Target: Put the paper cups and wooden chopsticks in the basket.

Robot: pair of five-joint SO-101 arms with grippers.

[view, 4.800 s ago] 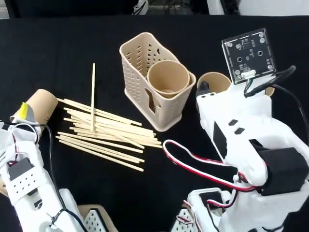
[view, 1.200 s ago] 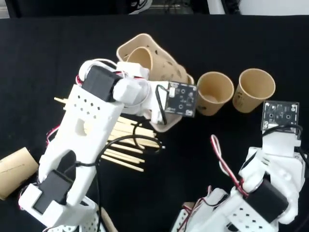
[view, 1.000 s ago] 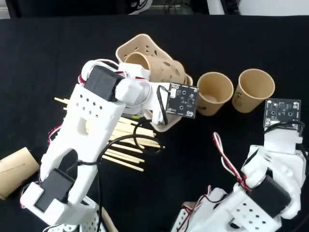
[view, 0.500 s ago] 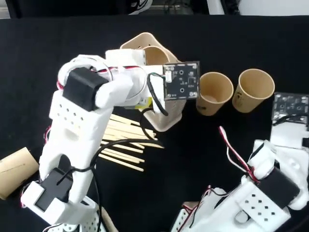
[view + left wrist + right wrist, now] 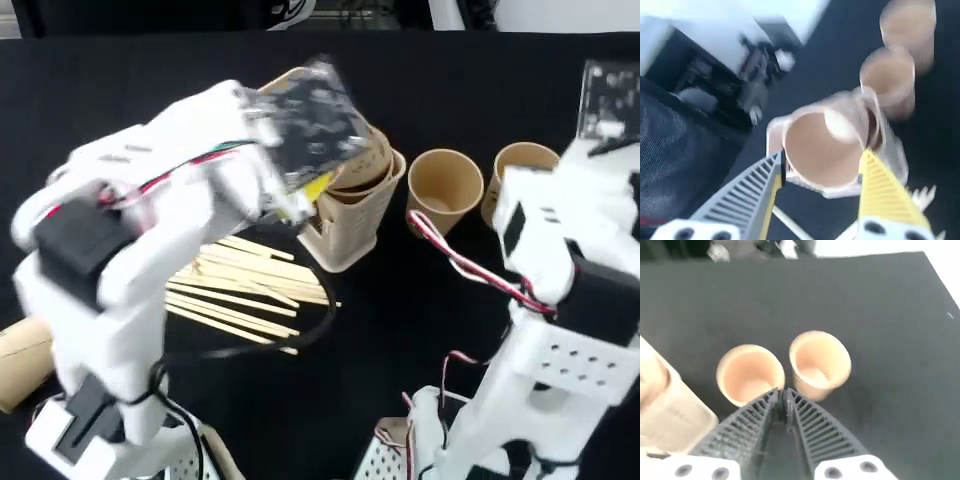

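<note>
Progress, as I judge it: partly done, with the greater share outstanding on the table.

The basket stands upright just above the centre of the high view. The chopsticks lie in a loose pile to the left of and below it. None of them is inside, and I count this the largest item left.

Three cups are out of the basket:
- The inner cup stands upright close to the right of the basket.
- The outer cup stands upright beside it, partly behind the right arm.
- A fallen cup lies on its side at the lower left edge.

Contents: the basket holds a nested cup, mouth up. The stacked rims suggest a second one inside it, though I cannot count them with confidence. In the right wrist view both upright cups look empty.

Grippers:
- The left gripper hangs over the basket with its jaws spread wide and nothing in them. The cup in the basket shows between them.
- The right gripper has its fingers pressed together on nothing, just short of the gap between the two upright cups.
</note>
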